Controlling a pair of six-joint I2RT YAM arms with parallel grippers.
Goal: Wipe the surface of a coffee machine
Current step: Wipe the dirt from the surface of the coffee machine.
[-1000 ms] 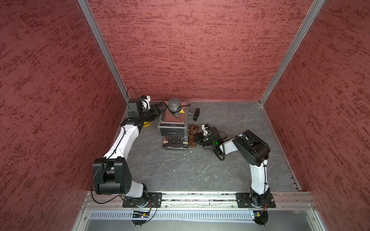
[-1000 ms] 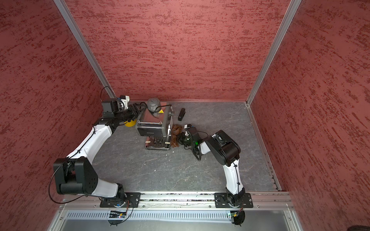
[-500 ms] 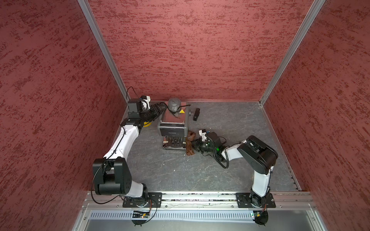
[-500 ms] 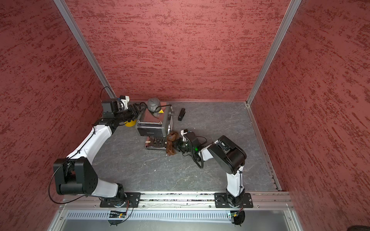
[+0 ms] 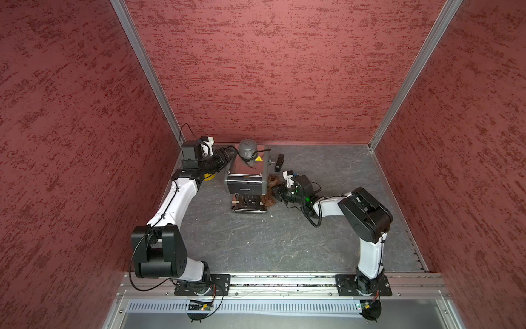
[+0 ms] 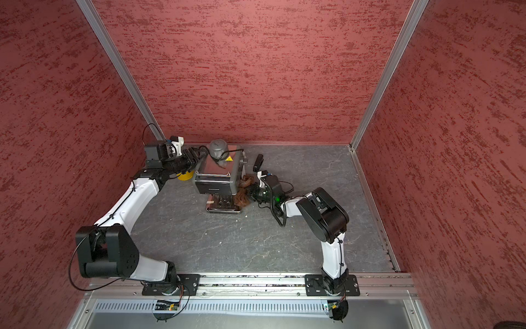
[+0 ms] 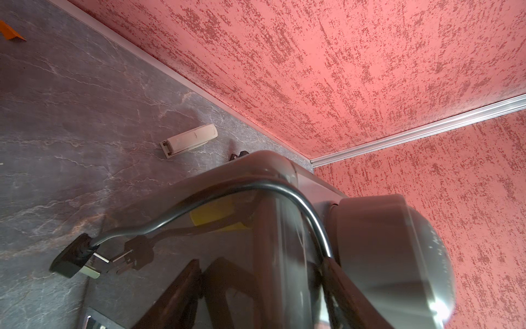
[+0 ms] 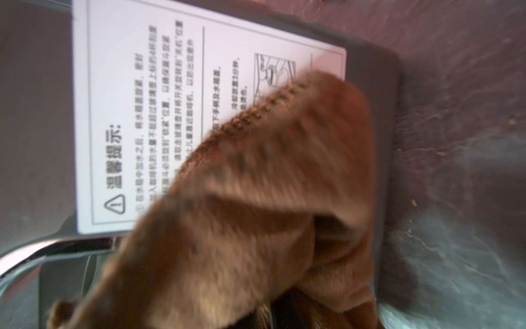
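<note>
The coffee machine point(image 5: 246, 178) point(image 6: 217, 178) stands at the back of the grey floor, its grey domed cap point(image 5: 247, 148) point(image 7: 398, 256) on top beside a yellow sticker. My left gripper point(image 5: 227, 156) point(image 6: 199, 155) is open at the machine's upper rear left edge. One of its fingers point(image 7: 176, 296) lies along the shiny side and the other sits by the cap's base. A black cord point(image 7: 284, 188) runs past them. My right gripper point(image 5: 277, 195) point(image 6: 252, 194) is shut on a brown cloth point(image 5: 269, 198) point(image 6: 242, 196) point(image 8: 256, 199). The cloth is pressed on the machine's right side, over a white label point(image 8: 159, 114), and hides the fingers.
A yellow bucket point(image 5: 209, 177) point(image 6: 185, 175) sits under my left forearm. A small black object point(image 5: 279, 163) point(image 6: 258, 161) lies behind the right wrist. The cord's plug point(image 7: 71, 262) hangs beside the machine. Red walls stand close behind and to the left.
My right gripper slid the cloth forward along the machine's right side, then back toward the rear. The left arm has not moved.
</note>
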